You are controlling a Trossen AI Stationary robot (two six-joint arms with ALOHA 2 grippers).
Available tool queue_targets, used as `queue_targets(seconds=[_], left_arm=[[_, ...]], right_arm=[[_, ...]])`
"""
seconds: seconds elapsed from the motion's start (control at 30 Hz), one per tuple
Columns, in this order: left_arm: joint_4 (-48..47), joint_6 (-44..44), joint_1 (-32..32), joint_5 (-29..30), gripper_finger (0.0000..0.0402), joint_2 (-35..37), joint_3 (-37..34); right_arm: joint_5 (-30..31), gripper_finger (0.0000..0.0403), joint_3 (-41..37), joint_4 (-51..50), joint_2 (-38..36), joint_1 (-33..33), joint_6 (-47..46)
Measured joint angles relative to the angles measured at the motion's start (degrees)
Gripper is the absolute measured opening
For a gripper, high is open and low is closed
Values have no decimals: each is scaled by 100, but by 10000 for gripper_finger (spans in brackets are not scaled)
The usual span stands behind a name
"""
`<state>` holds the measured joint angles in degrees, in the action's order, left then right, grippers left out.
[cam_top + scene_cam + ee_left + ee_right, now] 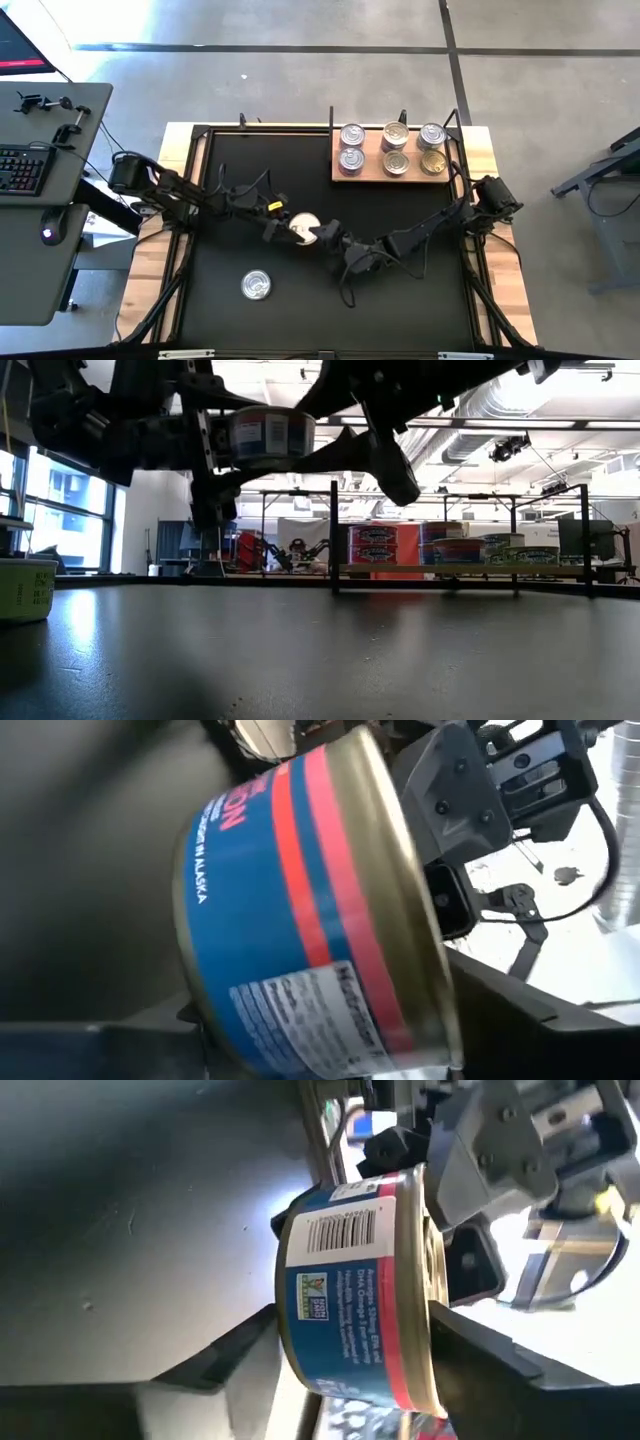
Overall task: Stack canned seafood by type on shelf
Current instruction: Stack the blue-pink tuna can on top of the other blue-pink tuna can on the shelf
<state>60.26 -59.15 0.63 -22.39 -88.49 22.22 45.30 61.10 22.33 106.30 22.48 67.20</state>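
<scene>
A blue-and-red labelled can (303,226) hangs in the air between both grippers, upright and clear of the table in the low view (268,435). My left gripper (283,218) comes at it from the table's left. My right gripper (325,235) comes at it from the right. Both are shut on it. A second, green-labelled can (256,286) stands on its base on the black table near the front edge. The wooden shelf (374,176) at the far right carries several cans standing in two rows, some stacked two high (375,545). My left gripper reaches in level from the table's left and holds the can top to bottom, one finger over its lid and one under its base. The can fills the left wrist view (300,920). It is lifted clear and upright. My right gripper comes level from the table's right, one finger over the can's lid (432,1320) and one under its base (285,1340), so the can is pinched top to bottom. The can (350,1300) is lifted clear of the table and upright.
Black posts rise at the shelf's corners (334,535). Bare black table (400,300) lies near and right of the grippers, between them and the shelf. A desk with a keyboard (25,170) stands beyond the table's left edge.
</scene>
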Motion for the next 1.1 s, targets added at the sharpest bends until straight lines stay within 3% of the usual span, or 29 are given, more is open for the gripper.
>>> queue_targets(seconds=[0.17,0.37,0.57,0.8,0.97,1.1], left_arm=[[-118,136,-248,-61,264,-1,0],[-242,199,-504,-214,266,-4,7],[-531,1267,-892,-279,266,4,-28],[-1158,2085,-1384,-259,266,0,-22],[-1403,3088,-1244,-171,264,110,-22],[-1499,3972,-790,596,253,235,-22]], right_arm=[[135,187,4,-388,0,16,-1048],[168,183,15,-615,0,69,-1750],[-399,166,-4,-994,-11,166,-3031],[-511,110,-4,-1769,-11,260,-4220],[-674,101,-4,-2628,-11,218,-5591],[-743,101,-7,-3632,-11,189,-6863]])
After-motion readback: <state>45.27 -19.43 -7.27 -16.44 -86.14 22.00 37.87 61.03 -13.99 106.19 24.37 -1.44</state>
